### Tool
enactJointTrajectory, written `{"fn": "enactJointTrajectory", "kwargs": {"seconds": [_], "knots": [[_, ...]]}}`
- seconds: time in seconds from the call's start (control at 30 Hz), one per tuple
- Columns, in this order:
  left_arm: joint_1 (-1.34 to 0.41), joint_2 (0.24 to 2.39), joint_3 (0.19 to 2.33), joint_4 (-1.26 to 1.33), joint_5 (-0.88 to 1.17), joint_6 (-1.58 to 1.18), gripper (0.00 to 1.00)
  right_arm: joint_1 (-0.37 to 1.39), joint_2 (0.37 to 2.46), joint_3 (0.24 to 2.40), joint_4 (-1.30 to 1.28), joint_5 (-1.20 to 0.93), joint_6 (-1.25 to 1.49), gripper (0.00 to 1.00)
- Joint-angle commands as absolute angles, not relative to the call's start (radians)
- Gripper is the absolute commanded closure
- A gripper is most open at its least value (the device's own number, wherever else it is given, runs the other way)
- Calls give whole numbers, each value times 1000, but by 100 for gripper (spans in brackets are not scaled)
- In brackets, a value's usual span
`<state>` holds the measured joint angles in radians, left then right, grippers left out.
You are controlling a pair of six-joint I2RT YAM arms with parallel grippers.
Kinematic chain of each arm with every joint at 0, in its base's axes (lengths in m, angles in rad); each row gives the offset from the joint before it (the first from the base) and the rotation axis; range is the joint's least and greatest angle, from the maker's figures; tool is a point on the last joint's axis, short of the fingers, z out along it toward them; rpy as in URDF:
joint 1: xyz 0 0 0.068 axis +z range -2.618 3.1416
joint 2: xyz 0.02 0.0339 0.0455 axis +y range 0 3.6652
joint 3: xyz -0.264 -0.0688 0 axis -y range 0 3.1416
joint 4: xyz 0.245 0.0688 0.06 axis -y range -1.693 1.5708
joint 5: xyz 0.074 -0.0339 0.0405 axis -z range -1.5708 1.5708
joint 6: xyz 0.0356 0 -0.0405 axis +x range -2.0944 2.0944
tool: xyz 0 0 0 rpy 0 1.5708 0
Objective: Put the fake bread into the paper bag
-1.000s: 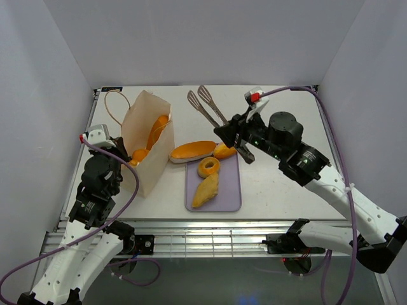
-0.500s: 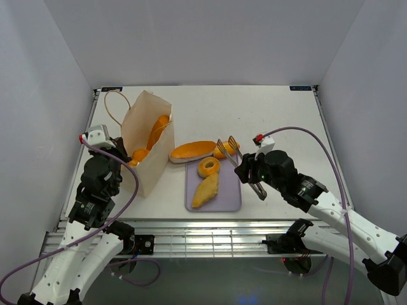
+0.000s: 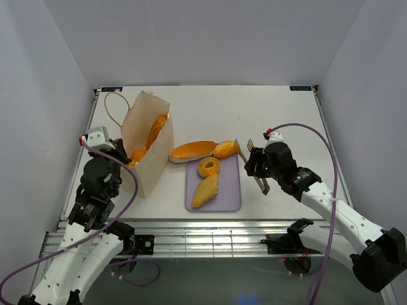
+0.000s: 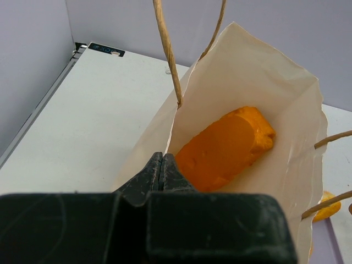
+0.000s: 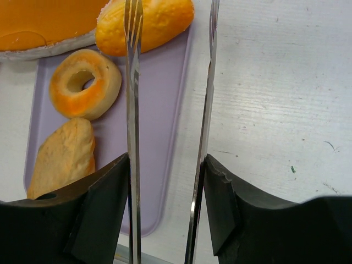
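Tan kraft paper bag stands upright left of the lavender tray, mouth open, orange fake bread inside. Left gripper sits at the bag rim on the side away from the tray, fingers pressed together, pinching the paper edge. Long flat loaf overhangs the tray's far-left corner. Ring and turnover lie on the tray, round bun at its far edge. Right gripper is just right of the tray, fingers clamped on the silver tongs. One tong arm is over the tray, the other over the table.
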<state>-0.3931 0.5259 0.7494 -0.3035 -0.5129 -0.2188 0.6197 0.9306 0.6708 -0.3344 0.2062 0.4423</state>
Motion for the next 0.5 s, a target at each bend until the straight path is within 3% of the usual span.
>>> {"fn": "enactJointTrajectory", "kwargs": {"seconds": [0.0,0.2,0.47], "knots": [[-396,517,742,-314,-503,-222,100,560,940,673,-255,101,469,41],[-397,514,739,-316,-491,-224,100,468,986,672,-167,-73,497,40],[-397,515,741,-316,-480,-225,100,399,1042,686,-135,-132,517,38]]}}
